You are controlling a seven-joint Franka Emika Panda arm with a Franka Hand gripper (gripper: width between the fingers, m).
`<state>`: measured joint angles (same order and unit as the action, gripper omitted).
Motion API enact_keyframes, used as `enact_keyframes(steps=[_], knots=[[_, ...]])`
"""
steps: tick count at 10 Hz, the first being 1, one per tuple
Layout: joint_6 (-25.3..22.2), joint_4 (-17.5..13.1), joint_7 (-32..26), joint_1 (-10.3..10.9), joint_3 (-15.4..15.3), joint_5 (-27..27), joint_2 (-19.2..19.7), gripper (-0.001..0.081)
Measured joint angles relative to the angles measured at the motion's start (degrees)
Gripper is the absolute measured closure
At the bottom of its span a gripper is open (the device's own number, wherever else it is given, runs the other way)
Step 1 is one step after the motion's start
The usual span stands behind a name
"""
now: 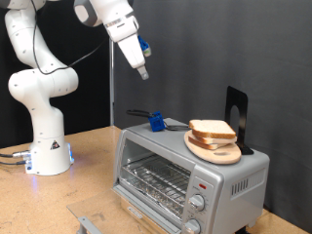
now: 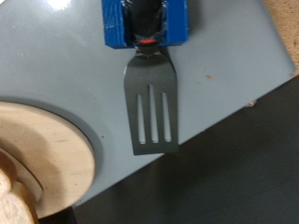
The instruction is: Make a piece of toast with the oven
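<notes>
Gripper [image 1: 142,71] hovers high above the oven [image 1: 185,175], claw state impossible to tell, while the piece of toast [image 1: 212,129] waits on the wooden plate [image 1: 216,151] beside the spatula [image 2: 151,103].

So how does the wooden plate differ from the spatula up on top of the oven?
The wooden plate is round, pale wood and carries bread slices; the spatula is flat, dark, slotted and carries nothing. The plate lies towards the exterior view's right, while the spatula sits in a blue holder further left. Both rest on the oven roof.
</notes>
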<state>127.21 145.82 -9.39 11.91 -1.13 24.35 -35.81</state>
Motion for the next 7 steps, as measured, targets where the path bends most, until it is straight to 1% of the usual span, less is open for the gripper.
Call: enact_keyframes(steps=[1,3,7], knots=[[2.73,1.39,0.0,0.0,-0.46,0.06,0.38,-0.0002],[6.62,3.34,-0.09,0.12,-1.31,0.34,1.49,-0.0002],[12.4,5.42,-0.53,0.92,-2.9,1.06,5.47,-0.0002]])
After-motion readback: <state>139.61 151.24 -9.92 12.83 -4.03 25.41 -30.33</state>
